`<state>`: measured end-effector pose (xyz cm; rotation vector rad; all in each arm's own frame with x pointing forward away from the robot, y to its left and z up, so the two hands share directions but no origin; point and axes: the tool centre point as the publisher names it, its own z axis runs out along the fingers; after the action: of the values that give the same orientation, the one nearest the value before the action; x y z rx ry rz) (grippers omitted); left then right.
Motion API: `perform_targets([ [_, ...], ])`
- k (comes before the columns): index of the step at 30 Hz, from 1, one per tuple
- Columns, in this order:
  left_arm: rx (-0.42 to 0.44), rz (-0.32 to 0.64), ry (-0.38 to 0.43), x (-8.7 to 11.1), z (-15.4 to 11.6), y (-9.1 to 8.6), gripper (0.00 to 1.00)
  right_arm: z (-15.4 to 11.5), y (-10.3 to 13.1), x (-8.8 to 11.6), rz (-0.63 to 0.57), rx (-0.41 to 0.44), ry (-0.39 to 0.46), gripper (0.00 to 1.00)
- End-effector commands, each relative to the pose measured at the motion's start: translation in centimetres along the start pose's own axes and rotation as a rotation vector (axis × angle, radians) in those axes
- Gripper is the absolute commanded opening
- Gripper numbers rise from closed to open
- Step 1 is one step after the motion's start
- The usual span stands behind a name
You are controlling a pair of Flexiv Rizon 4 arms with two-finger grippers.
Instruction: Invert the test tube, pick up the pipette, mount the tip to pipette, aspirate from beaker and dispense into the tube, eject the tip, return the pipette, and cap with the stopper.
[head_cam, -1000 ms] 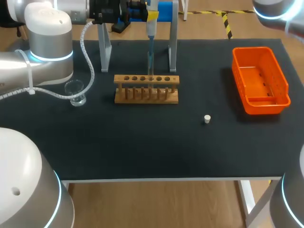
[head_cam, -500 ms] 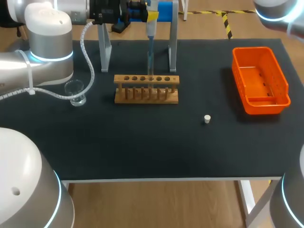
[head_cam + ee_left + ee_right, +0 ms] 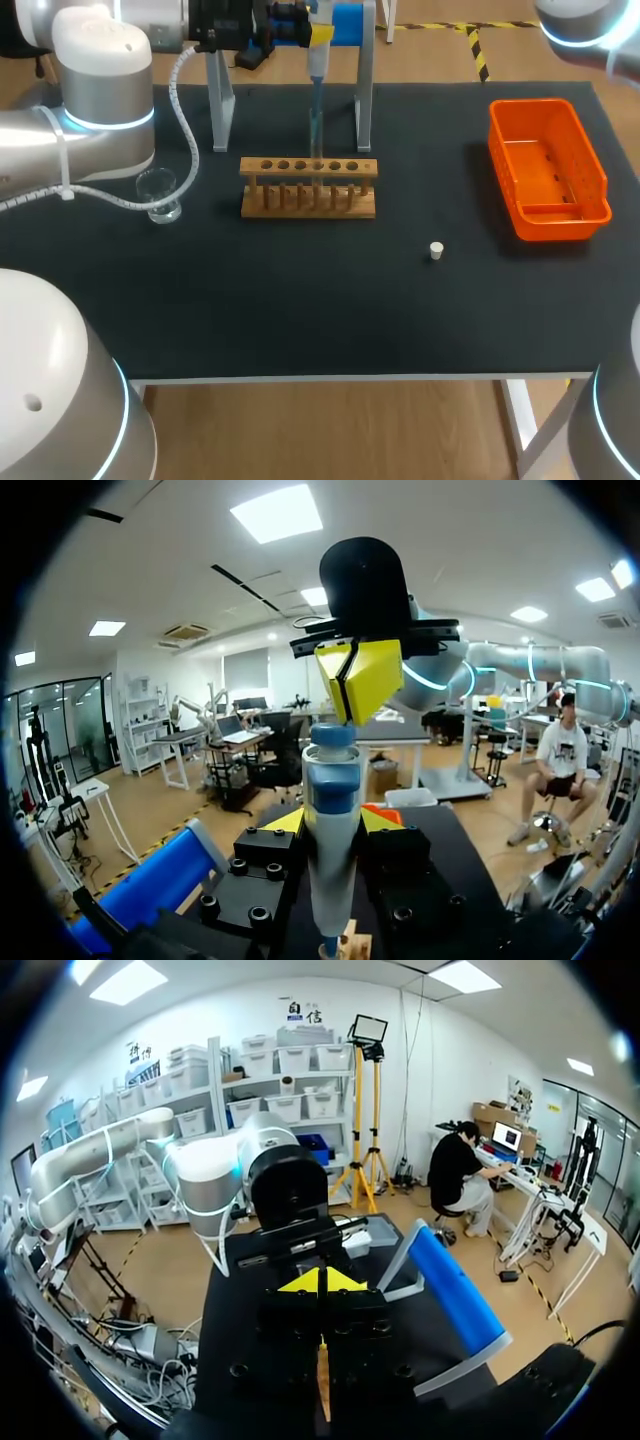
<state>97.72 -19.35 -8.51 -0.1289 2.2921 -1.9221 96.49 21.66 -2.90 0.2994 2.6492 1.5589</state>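
Note:
My left gripper (image 3: 333, 825) is shut on the white and blue pipette (image 3: 332, 810), its yellow fingertips (image 3: 284, 822) pressing the body from both sides. In the head view the pipette (image 3: 318, 55) hangs upright at the back of the table. Its clear tip (image 3: 316, 125) points down at a middle hole of the wooden tube rack (image 3: 308, 187). I cannot make out the tube there. The glass beaker (image 3: 160, 193) stands left of the rack. The small white stopper (image 3: 436, 250) lies to the rack's front right. My right gripper (image 3: 321, 1282) is shut and empty, high off the table.
An orange bin (image 3: 547, 168) sits at the right side of the table. The pipette stand (image 3: 364, 95), with metal legs and a blue top, rises just behind the rack. My left arm's cable (image 3: 185, 110) hangs over the beaker area.

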Motion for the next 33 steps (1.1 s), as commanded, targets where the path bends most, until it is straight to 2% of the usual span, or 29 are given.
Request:
perform_targets([
  [1,0.004,0.001,-0.004,-0.1,0.0,-0.4,0.0,0.3,-0.6,0.0,0.003,0.011,0.003,0.0],
  [8,0.004,0.001,-0.004,-0.1,0.0,-0.4,0.0,0.3,-0.8,0.0,0.003,0.023,0.004,0.0],
  [11,0.004,0.001,-0.004,-0.1,0.0,-0.4,0.0,0.1,-0.3,0.0,-0.009,0.002,0.0,0.0],
  [17,0.004,0.001,-0.004,-0.1,0.0,-0.4,0.0,-1.7,1.8,-0.3,-0.021,-0.081,-0.007,0.0],
  [22,0.004,0.001,-0.004,-0.1,0.0,-0.4,0.0,-3.8,2.1,0.0,-0.04,-0.097,-0.017,0.0],
  [23,0.004,0.001,-0.004,-0.1,0.0,-0.4,0.0,-4.2,1.9,0.0,-0.041,-0.099,-0.025,0.15],
  [24,0.004,0.001,-0.004,-0.1,0.0,-0.4,0.0,-4.6,1.7,0.0,-0.044,-0.102,-0.034,0.41],
  [25,0.004,0.001,-0.004,-0.1,0.0,-0.4,0.0,-5.1,1.5,0.0,-0.046,-0.103,-0.039,0.99],
  [33,0.004,0.001,-0.004,-0.1,0.0,-0.4,0.0,-7.9,-1.9,0.8,-0.077,-0.115,-0.037,1.0],
])
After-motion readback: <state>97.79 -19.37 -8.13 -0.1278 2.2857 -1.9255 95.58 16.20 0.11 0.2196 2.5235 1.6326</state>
